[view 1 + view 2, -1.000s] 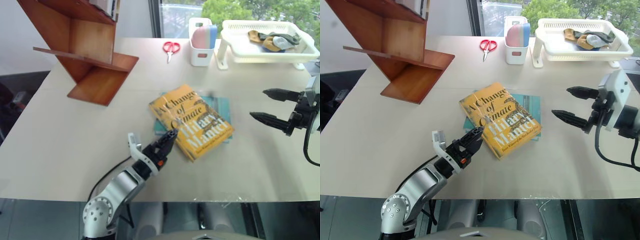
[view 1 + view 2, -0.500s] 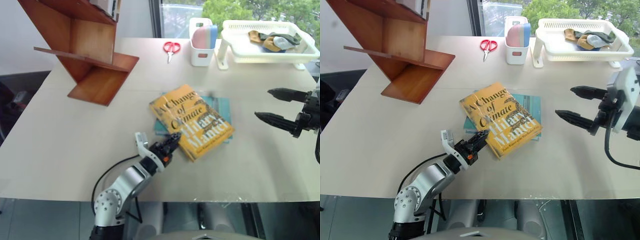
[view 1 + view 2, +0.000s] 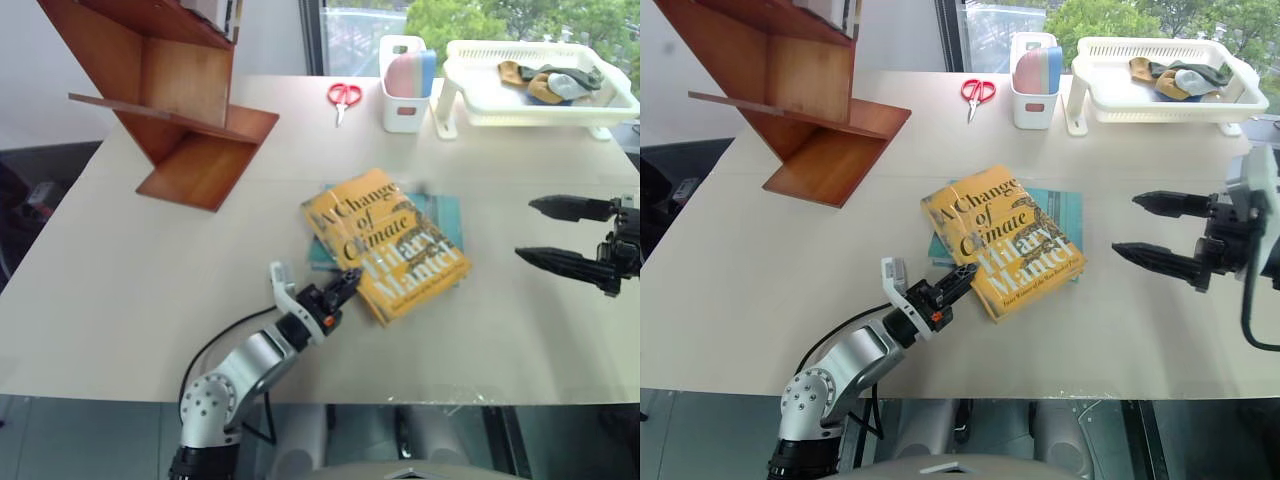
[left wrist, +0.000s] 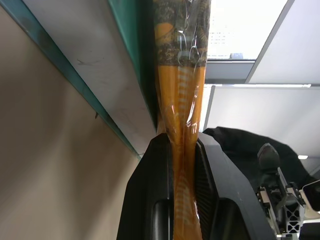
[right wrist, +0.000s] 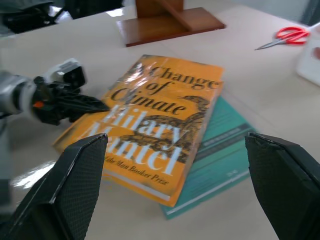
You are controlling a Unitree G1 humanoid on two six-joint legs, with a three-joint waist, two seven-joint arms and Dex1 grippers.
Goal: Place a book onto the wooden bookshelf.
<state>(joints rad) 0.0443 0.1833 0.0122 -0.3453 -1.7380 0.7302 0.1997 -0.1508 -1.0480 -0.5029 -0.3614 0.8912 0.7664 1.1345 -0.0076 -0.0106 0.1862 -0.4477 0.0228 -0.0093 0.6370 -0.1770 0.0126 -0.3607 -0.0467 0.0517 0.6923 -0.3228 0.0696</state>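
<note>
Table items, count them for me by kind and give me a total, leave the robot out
Books: 2, the yellow-orange book lying on a teal book
Scissors: 1, red-handled scissors
Wooden bookshelf: 1
White holder: 1
White basket tray: 1
Total: 6

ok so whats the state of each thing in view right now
yellow-orange glossy paperback book: flat on teal book, near edge pinched
thin teal book: flat, underneath
left tool: shut on paperback's edge
right tool: open, empty
reddish-brown wooden bookshelf: upright
red scissors: closed, lying flat
</note>
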